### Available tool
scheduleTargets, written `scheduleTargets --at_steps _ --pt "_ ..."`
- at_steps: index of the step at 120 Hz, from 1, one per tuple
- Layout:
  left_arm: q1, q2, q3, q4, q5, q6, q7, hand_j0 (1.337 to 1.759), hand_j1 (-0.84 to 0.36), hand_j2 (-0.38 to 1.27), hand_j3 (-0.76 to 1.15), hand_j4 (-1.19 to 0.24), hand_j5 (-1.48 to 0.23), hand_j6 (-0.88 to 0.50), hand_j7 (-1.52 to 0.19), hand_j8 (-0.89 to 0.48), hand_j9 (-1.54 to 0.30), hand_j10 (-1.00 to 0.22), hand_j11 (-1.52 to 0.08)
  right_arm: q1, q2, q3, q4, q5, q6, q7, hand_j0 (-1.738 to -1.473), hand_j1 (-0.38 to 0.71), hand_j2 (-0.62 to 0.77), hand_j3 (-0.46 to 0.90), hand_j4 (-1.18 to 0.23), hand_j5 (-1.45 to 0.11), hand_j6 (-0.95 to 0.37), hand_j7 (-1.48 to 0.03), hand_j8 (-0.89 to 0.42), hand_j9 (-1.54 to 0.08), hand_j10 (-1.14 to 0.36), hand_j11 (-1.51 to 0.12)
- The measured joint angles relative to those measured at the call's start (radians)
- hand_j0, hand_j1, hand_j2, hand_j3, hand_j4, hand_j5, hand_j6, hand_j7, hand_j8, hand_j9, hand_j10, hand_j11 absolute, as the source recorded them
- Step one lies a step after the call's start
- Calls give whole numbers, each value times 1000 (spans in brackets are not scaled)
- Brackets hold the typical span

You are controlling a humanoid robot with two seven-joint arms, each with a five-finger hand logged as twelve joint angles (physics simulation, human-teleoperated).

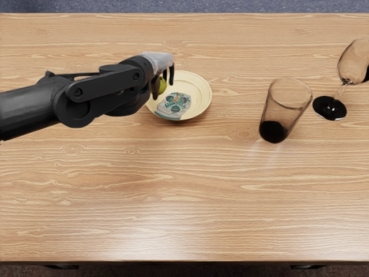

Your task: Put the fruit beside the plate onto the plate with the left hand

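In L hand (159,67): fruit (163,86), over plate (199,88)

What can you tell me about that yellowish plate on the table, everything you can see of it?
The plate is round, shallow and pale yellow, glossy like glazed ceramic, with a raised rim and a blue-green painted motif in its well. It lies flat on the wooden table, left of the middle, toward the far side. The left hand hides its left rim, fingers closed on a small yellow-green fruit over that edge; whether the fruit touches the plate cannot be told.
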Motion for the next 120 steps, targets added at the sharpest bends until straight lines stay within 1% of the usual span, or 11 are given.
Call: scheduleTargets --at_steps 12,23,37,42,51,67,72,83,92,113,120 --pt "28 -36 4 13 8 61 -19 1655 -335 396 0 -690 -958 -504 -944 -425 -925 -643 -935 0 0 0 0 0 0 0 -1658 -349 0 0 0 0 0 0 0 0 0 0" --pt "67 -96 10 67 11 114 -54 1655 -328 395 0 -686 -960 -507 -947 -425 -929 -649 -939 0 0 0 0 0 0 0 -1658 -349 0 0 0 0 0 0 0 0 0 0" --pt "84 -113 14 130 15 151 -85 1655 -321 376 0 -689 -951 -509 -941 -430 -927 -651 -937 0 0 0 0 0 0 0 -1658 -349 0 0 0 0 0 0 0 0 0 0" --pt "100 -113 19 151 16 164 -91 1655 -320 379 0 -690 -949 -510 -937 -428 -926 -651 -936 0 0 0 0 0 0 0 -1658 -349 0 0 0 0 0 0 0 0 0 0" --pt "99 -113 44 185 15 185 -98 1654 -333 394 0 -681 -955 -505 -935 -430 -927 -647 -935 0 0 0 0 0 0 0 -1658 -349 0 0 0 0 0 0 0 0 0 0" --pt "102 -113 62 208 16 200 -103 1654 -330 396 0 -665 -923 -519 -900 -439 -899 -646 -906 0 0 0 0 0 0 0 -1658 -349 0 0 0 0 0 0 0 0 0 0" --pt "101 -113 64 211 15 202 -104 1655 -290 352 0 -616 -850 -497 -830 -431 -829 -601 -835 0 0 0 0 0 0 0 -1658 -349 0 0 0 0 0 0 0 0 0 0" --pt "99 -113 66 214 10 205 -105 1656 -99 232 0 -427 -586 -351 -574 -309 -573 -418 -577 0 0 0 0 0 0 0 -1658 -349 0 0 0 0 0 0 0 0 0 0" --pt "97 -113 66 215 8 206 -105 1657 18 165 0 -315 -430 -262 -421 -233 -421 -308 -423 0 0 0 0 0 0 0 -1658 -349 0 0 0 0 0 0 0 0 0 0" --pt "98 -113 62 218 2 207 -106 1657 177 77 0 -161 -217 -140 -214 -127 -213 -158 -214 0 0 0 0 0 0 0 -1658 -349 0 0 0 0 0 0 0 0 0 0" --pt "94 -113 50 217 -47 206 -105 1658 214 59 0 -127 -170 -111 -167 -102 -167 -125 -168 0 0 0 0 0 0 0 -1658 -349 0 0 0 0 0 0 0 0 0 0"
